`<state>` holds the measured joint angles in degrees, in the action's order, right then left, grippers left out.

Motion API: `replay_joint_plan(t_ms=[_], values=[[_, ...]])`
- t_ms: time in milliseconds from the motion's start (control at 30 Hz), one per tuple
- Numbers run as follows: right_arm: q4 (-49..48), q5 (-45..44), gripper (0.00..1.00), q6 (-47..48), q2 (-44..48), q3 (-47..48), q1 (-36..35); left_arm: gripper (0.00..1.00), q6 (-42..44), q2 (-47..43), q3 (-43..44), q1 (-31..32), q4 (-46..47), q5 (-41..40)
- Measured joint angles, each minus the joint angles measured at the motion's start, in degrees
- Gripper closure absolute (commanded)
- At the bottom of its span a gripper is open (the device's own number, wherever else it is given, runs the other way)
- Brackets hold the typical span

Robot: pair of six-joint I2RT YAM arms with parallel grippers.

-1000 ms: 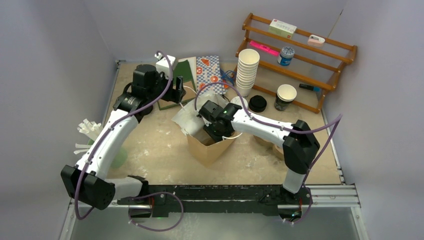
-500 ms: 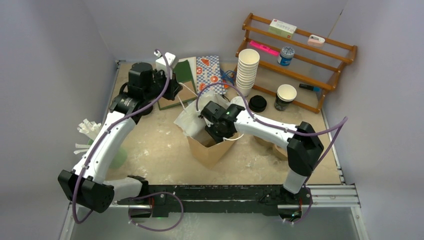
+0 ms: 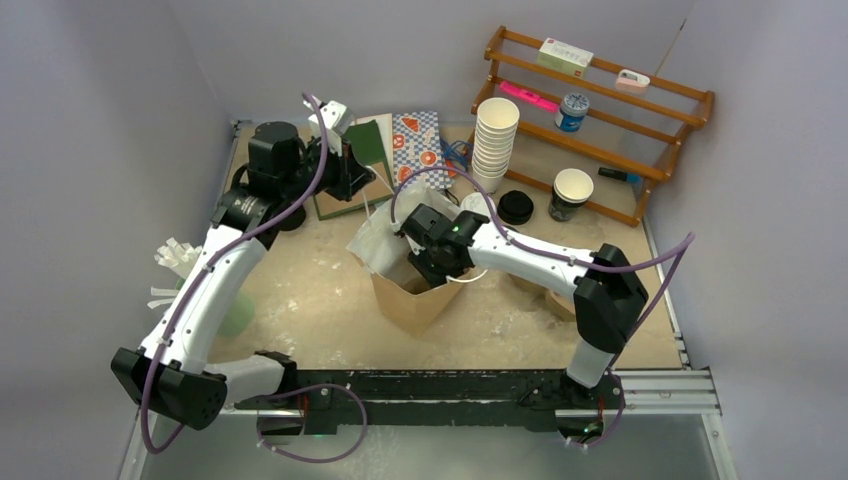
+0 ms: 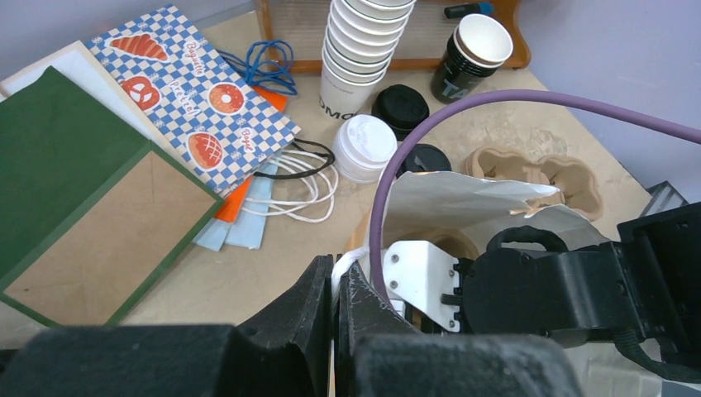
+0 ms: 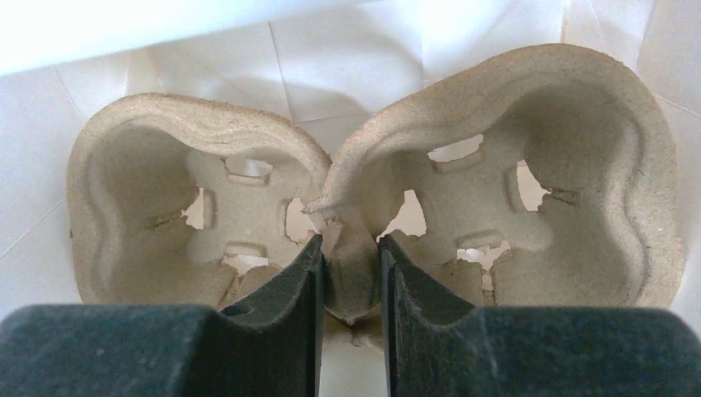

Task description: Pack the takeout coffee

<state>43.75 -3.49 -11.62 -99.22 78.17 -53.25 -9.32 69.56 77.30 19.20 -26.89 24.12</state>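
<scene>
The left hand is pinched tight, left arm outstretched; the right hand, narrowly parted, points downward.

Bright, even light; foreground seemingly soft.

The blue-and-white checked paper bag lying flat near the far edge of the worktop carries slanted words among its bread pictures that look like "Baguette", "Pretzel" and "Bagel". Also by the far edge, the lowest cup of the tall stack of white cups shows the dark letters "DMO", cut off at its side, and the dark lidless cup to its right shows white letters starting "TA". The labels on the wooden rack are too small to read
</scene>
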Motion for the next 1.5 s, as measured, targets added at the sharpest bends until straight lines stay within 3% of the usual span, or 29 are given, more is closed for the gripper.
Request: replay_joint_plan(t_ms=[800, 1500], values=[[-4.1, 0.0, 0.94, 0.1, -0.2, -2.3, -1.0, 1.0, -4.7, -0.5, 0.8, 0.0, 0.3, 4.9], [-8.8, -0.1, 0.94, 0.1, -5.6, -3.8, -1.1, 1.0, -5.2, -0.5, 0.8, 0.0, 1.0, 5.7]])
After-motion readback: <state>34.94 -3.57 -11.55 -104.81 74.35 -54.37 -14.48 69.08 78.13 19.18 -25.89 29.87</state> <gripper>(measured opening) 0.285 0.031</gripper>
